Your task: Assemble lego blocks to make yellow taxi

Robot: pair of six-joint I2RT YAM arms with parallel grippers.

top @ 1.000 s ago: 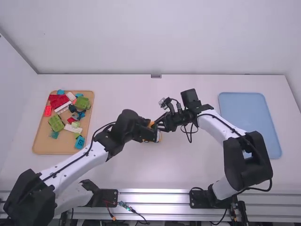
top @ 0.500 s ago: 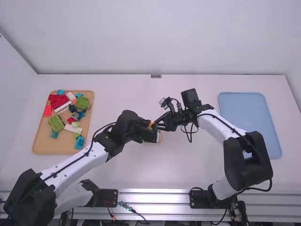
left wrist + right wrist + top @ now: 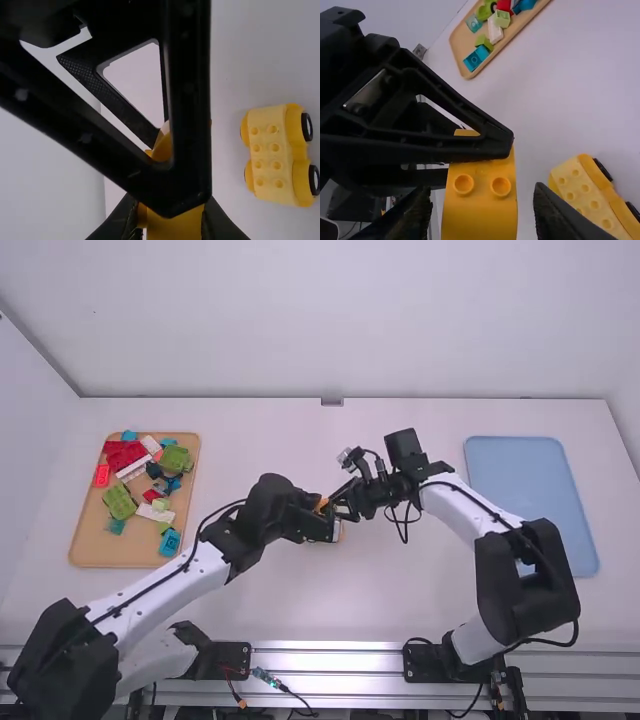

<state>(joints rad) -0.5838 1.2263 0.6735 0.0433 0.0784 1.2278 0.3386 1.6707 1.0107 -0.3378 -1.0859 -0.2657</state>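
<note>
Yellow block (image 3: 480, 217) clasped in our left gripper (image 3: 171, 215), we think our right gripper (image 3: 482, 201) has just opened around it, so closing on it comes next, wheeled base (image 3: 272, 155) waiting nearby.

Reads yellow on the wheeled base (image 3: 267, 152), with a paler yellow top patterned by paired round studs in a regular grid. Reads black on its tyres (image 3: 306, 127), white at the hubs. Records orange-yellow on the block (image 3: 479, 210), two round studs in the same colour. Logs tan for the left tray (image 3: 90, 545); red, green, teal, blue and white among its bricks (image 3: 119, 502). Notes plain light blue on the right tray (image 3: 530, 490), plain white on the tabletop (image 3: 400, 590).
</note>
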